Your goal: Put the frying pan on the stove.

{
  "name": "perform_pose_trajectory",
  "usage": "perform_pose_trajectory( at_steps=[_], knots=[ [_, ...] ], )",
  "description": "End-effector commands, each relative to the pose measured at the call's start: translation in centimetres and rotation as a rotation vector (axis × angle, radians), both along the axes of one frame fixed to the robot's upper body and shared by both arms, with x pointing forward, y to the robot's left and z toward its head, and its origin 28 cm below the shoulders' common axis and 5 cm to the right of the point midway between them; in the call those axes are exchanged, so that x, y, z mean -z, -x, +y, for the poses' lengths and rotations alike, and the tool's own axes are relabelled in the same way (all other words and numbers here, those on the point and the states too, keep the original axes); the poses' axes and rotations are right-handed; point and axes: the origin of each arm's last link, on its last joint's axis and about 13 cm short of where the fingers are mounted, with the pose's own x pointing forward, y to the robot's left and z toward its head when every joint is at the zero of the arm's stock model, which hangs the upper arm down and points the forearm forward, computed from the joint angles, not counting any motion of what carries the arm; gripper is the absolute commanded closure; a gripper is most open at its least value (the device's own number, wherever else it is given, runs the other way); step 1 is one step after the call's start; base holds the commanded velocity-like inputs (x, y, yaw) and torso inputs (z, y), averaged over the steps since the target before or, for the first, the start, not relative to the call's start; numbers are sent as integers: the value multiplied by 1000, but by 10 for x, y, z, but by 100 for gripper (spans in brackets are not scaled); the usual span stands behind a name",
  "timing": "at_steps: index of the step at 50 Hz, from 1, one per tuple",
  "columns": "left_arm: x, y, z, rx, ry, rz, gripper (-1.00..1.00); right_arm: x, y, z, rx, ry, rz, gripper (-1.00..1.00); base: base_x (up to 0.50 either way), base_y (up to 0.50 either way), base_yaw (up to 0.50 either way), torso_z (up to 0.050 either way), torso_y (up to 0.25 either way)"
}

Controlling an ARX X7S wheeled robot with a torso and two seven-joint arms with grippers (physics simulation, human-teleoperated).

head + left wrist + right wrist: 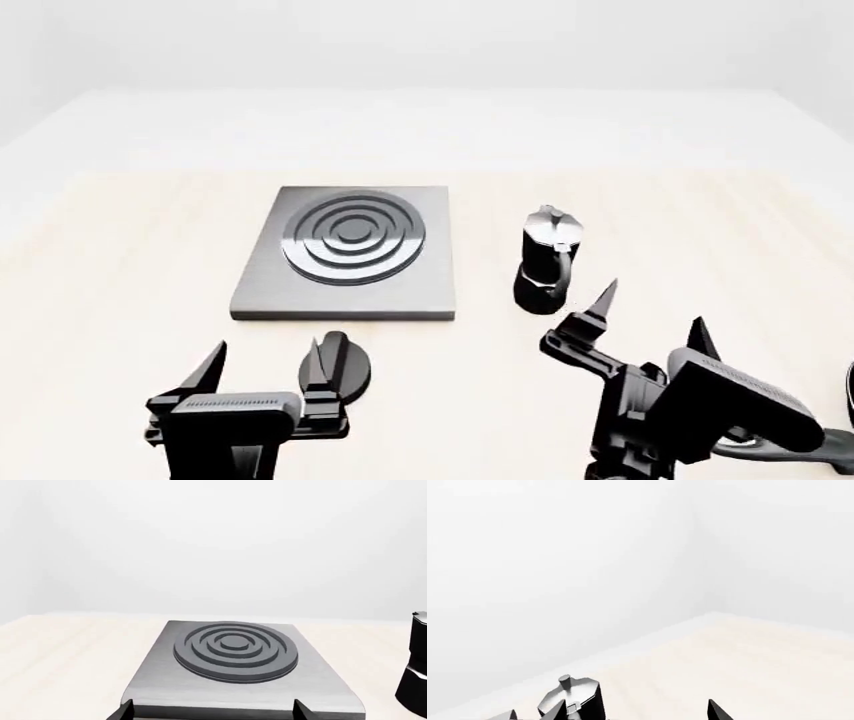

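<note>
Worktop lot, both claws released, pan barely in view.

Nearest: left gripper (263,365) and right gripper (650,318), jaws spread, holding nothing, apparently poised before any grasp. A round black knob (350,368) lies just behind the left one. Beyond: the stove (352,253), flat brushed-grey square with dark concentric rings, bare; the faceted moka pot (545,260) beside it. The frying pan: possibly the dark sliver at the head view's right edge; cannot confirm.
</note>
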Motion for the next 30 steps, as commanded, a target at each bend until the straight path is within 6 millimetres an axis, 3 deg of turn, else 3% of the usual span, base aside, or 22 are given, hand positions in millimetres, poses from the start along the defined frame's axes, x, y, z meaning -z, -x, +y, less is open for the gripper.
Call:
perform_pose_trajectory(
  at_steps=[1,8,30],
  knots=[
    [3,0,0,-2,2,2,-100,-3,-8,5,212,-86,5,-100,0,0,0,0,0],
    [3,1,0,-1,5,1,-100,-3,-8,3,331,-136,15,-100,0,0,0,0,0],
    [5,1,-1,3,6,-1,-100,3,-7,0,473,-225,4,-100,0,0,0,0,0]
  ],
)
